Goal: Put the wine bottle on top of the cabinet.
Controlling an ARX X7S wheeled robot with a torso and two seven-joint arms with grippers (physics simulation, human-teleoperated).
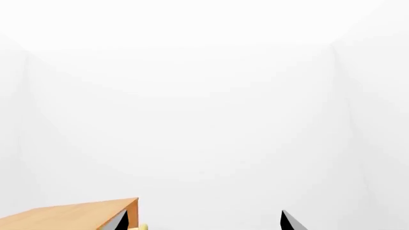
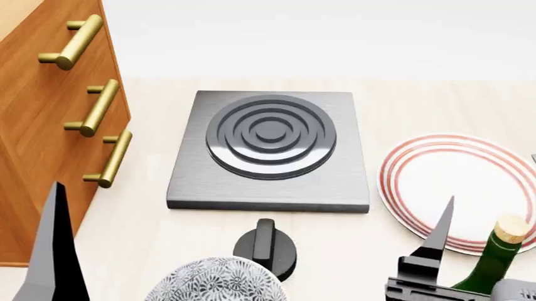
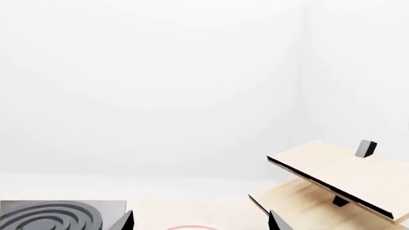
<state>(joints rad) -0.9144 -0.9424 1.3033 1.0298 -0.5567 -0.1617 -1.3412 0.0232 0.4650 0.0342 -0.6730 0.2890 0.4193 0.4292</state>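
The wine bottle (image 2: 494, 260), dark green with a tan cork, stands at the lower right of the head view, its lower part cut off by the frame edge. One right fingertip (image 2: 440, 229) rises just left of its neck. The orange-brown cabinet (image 2: 42, 125) with three brass handles stands at the left. Its top corner (image 1: 70, 213) shows in the left wrist view. My left gripper (image 1: 206, 223) is open and holds nothing. My right gripper (image 3: 201, 223) is also open, with only counter and plate rim between its fingers. The bottle is out of both wrist views.
A grey stove plate (image 2: 268, 150) with dark rings lies mid-counter, with a black knob (image 2: 266, 248) in front. A patterned bowl (image 2: 218, 282) sits at the bottom edge. A red-ringed plate (image 2: 452, 182) lies at the right. A pale wooden rack (image 3: 338, 177) stands beyond it.
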